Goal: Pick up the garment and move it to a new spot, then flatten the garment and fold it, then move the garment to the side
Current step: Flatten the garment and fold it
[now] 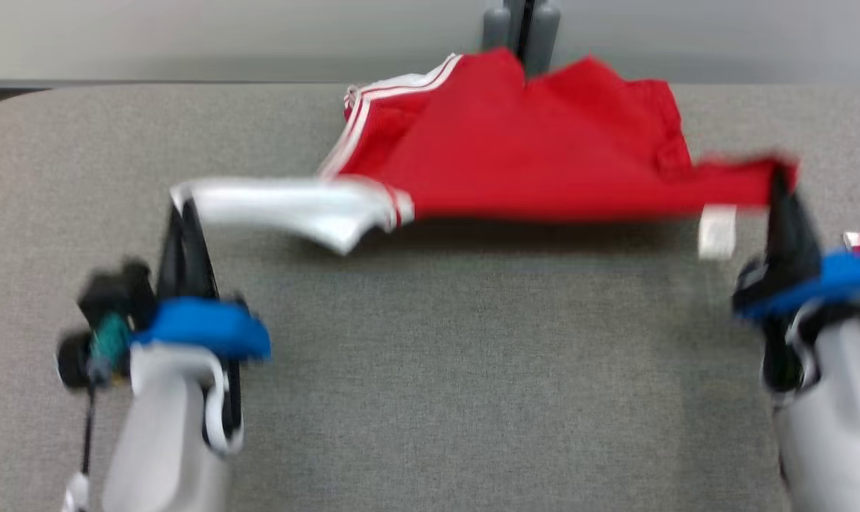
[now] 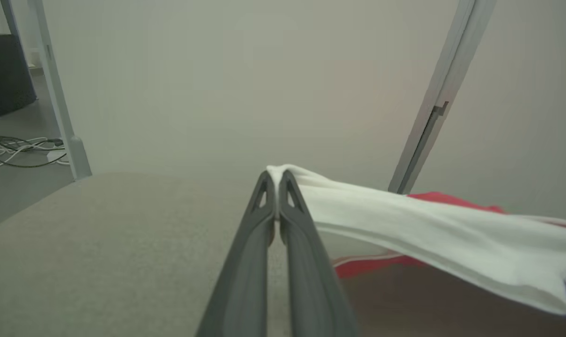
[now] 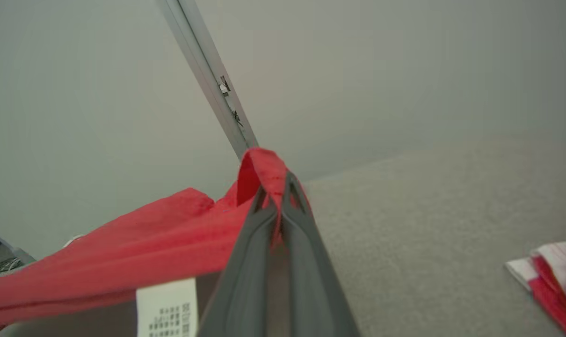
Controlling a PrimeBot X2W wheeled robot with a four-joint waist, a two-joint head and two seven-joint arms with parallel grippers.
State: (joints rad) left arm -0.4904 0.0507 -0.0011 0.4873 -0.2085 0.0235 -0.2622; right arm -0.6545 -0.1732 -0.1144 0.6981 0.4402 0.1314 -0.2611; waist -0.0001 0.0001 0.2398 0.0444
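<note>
I hold the soft, light red garment with white stripes (image 1: 544, 149) stretched above the grey cloth table (image 1: 430, 370), left gripper (image 1: 181, 210) clamped on its white corner, right gripper (image 1: 782, 178) clamped on its red corner, which I judge good holds.

Grey fabric-covered tabletop (image 1: 430, 398) across the lower frame, corner rounded at upper left. Pale wall (image 2: 264, 70) behind. Grey upright posts (image 1: 544, 32) at top centre. Loose cables (image 2: 16, 152) on floor at left edge, below dark cabinet (image 2: 4, 75). Red-and-white cloth (image 3: 549, 276) lying at lower right.
</note>
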